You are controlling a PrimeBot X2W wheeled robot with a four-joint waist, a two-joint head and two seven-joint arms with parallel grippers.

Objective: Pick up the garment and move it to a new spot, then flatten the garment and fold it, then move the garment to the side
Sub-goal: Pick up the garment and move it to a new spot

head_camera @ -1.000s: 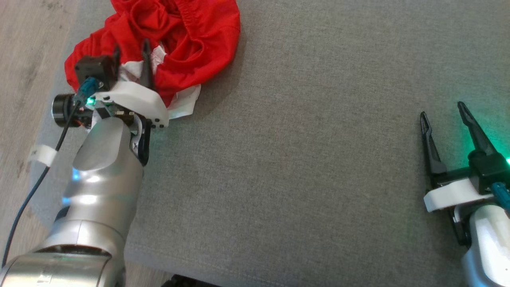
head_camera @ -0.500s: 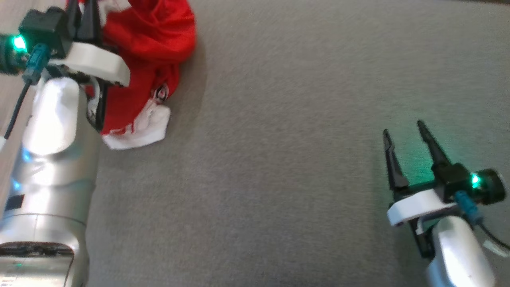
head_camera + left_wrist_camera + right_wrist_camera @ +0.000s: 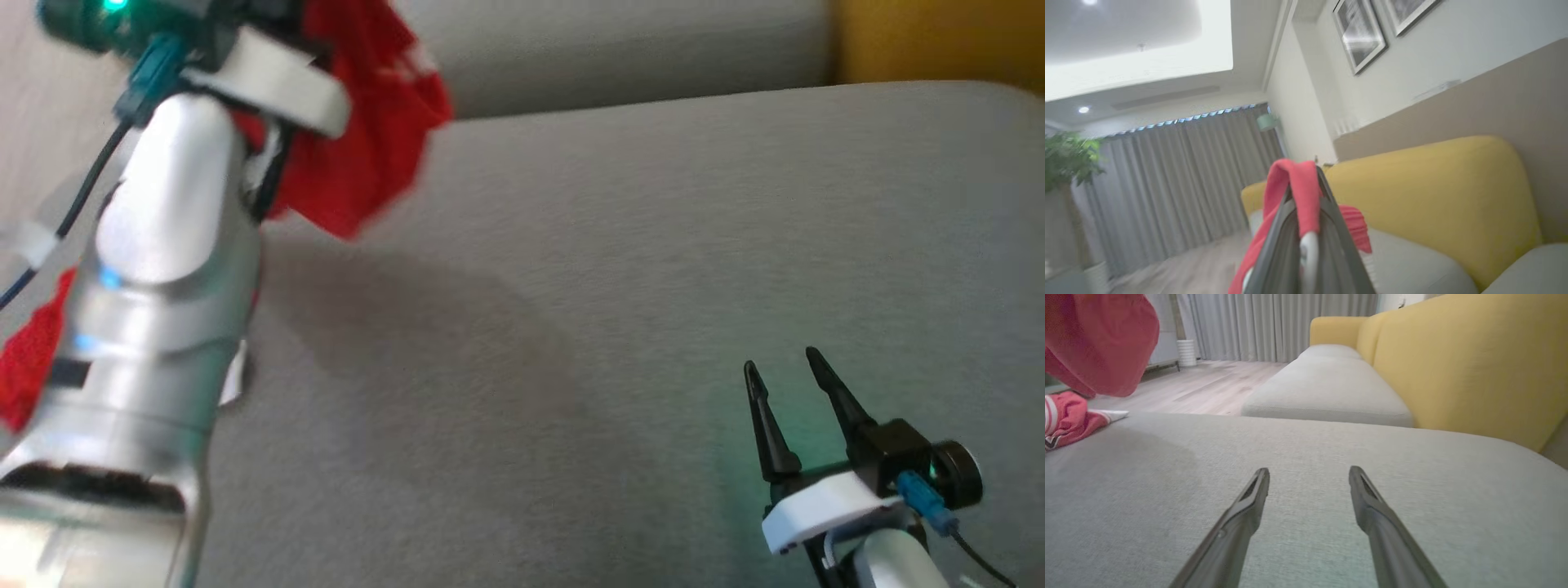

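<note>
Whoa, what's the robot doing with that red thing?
The robot's left jaws are shut on a red garment, holding it up above the grey sofa cushion, while another lies on the cushion. Its right jaws stand open and empty, low over the cushion off to the right. The garment is bunched, not yet flattened or folded.
</note>
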